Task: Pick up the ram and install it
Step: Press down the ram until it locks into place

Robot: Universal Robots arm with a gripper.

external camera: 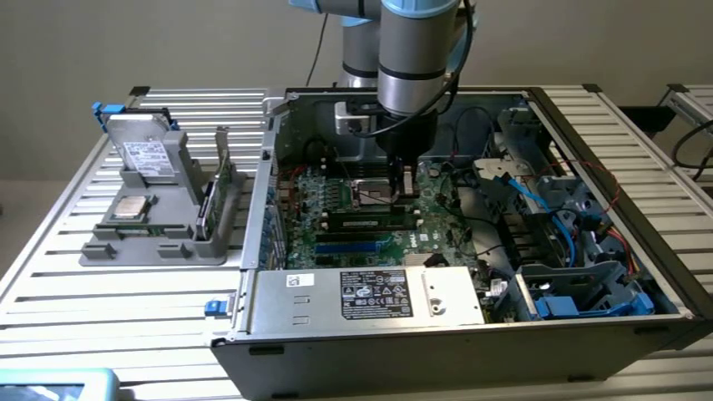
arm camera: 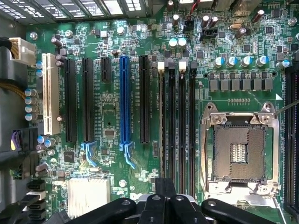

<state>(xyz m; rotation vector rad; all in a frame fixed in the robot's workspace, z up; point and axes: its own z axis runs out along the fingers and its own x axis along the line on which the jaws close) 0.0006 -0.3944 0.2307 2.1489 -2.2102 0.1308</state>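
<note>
Black gripper (arm camera: 163, 205) fingers sit pressed together, nothing between them, low over the motherboard (arm camera: 112, 116) inside the open computer case (external camera: 446, 334). Wrist view: fingertips are directly above the bank of black memory slots (arm camera: 175, 126) next to the bare processor socket (arm camera: 239, 149).

Ram: in the exterior view a slim dark stick with a pale label (external camera: 362, 222) lies along the slot bank, just in front of the gripper (external camera: 403, 177). In the wrist view one slot (arm camera: 162, 126) seems to carry a thin green edge. Reads as the ram already in its slot; whether it is fully seated or the end latches have closed, I cannot tell.

Risks, as judgement:
- Stick seated at one end only would sit crooked; pressing off-centre could flex the board or jam the slot.
- Closed fingers this near the open socket: a sideways drift could clip its metal frame or contacts.
- Loose cables (external camera: 523, 188) on the exterior view's right lie close to the arm's path and could snag.

Containers:
- Case: motherboard, labelled power supply (external camera: 373, 294) at the front, drive cage with blue fittings (external camera: 579, 292) on the exterior view's right.
- Grey parts tray (external camera: 156, 242) on the slatted table (external camera: 67, 292), exterior view's left, close beside the case: a drive in a bracket (external camera: 145, 154) at the back, a square silver processor (external camera: 134, 206) in a middle pocket, an upright expansion card (external camera: 223, 196) along the case-side edge.
</note>
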